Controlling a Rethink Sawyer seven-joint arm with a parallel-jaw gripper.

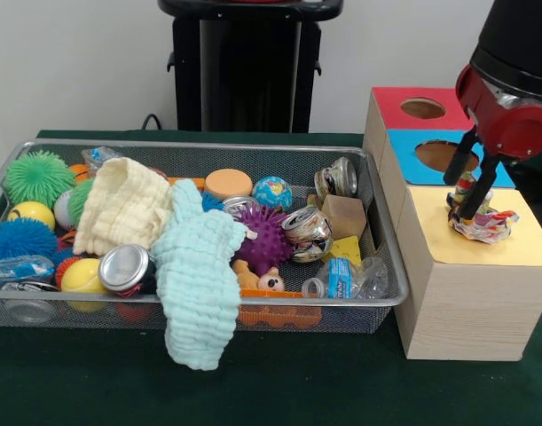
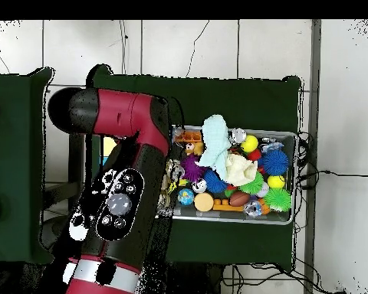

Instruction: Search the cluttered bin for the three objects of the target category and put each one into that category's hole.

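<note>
Crumpled wrapper (image 1: 483,222) sat on the yellow top (image 1: 519,250) of the wooden box (image 1: 466,306), directly under the claw (image 1: 467,188), pinched between two dark fingers (image 1: 459,161) spread only as wide as the wad. Long axis lay roughly left to right in the front view, no clear pointing end (too crushed to tell). Yellow hole not visible; blue hole (image 1: 446,155) and red hole (image 1: 422,108) sat behind it. Wire bin (image 1: 377,232) of clutter stood just beside the box on the table (image 1: 279,382).
</note>
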